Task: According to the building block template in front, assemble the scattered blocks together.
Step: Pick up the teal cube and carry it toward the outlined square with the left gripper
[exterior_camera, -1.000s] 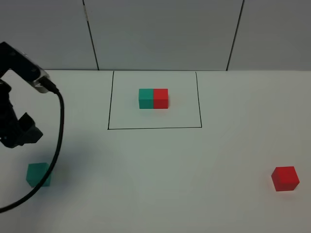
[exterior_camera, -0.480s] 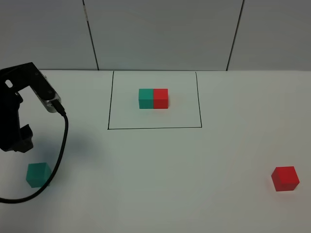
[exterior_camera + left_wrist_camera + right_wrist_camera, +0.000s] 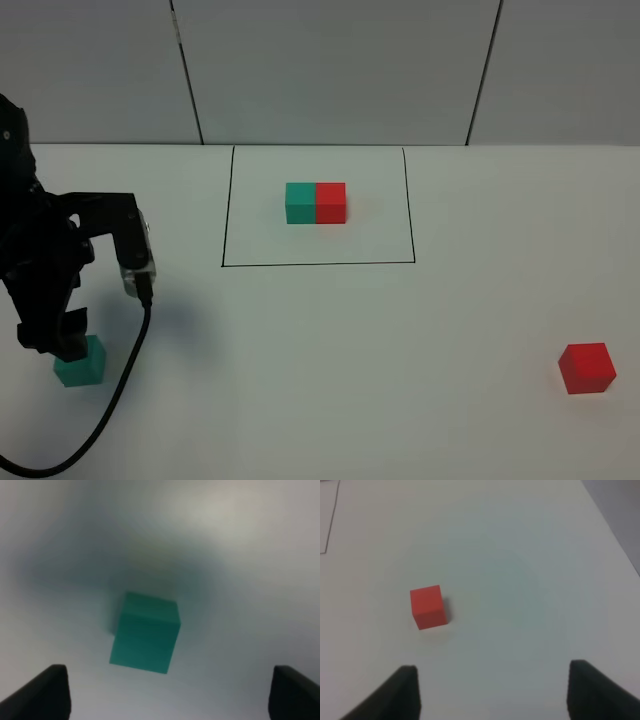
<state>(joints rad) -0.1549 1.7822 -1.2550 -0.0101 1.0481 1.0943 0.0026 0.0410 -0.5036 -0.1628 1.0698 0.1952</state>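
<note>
Okay, left gripper point(image 3: 168, 692) spread over small matte teal-green cube point(image 3: 80, 365) at white table's point(image 3: 320, 390) 8 o'clock; right gripper point(image 3: 495, 692) spread, small matte red cube point(image 3: 587, 367) at 4 o'clock; black-framed green-red template bar point(image 3: 316, 202) at 12

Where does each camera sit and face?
Exterior high: up high, facing down toward back wall; shows left arm over loose teal-green matte cube, loose red matte cube, framed green-red cube pair.
Left wrist: on that arm, looks down at teal-green cube; open jaws show.
Right wrist: on right arm, looks down at red cube; open jaws show.
Shared with exterior high: each wrist's cube.
</note>
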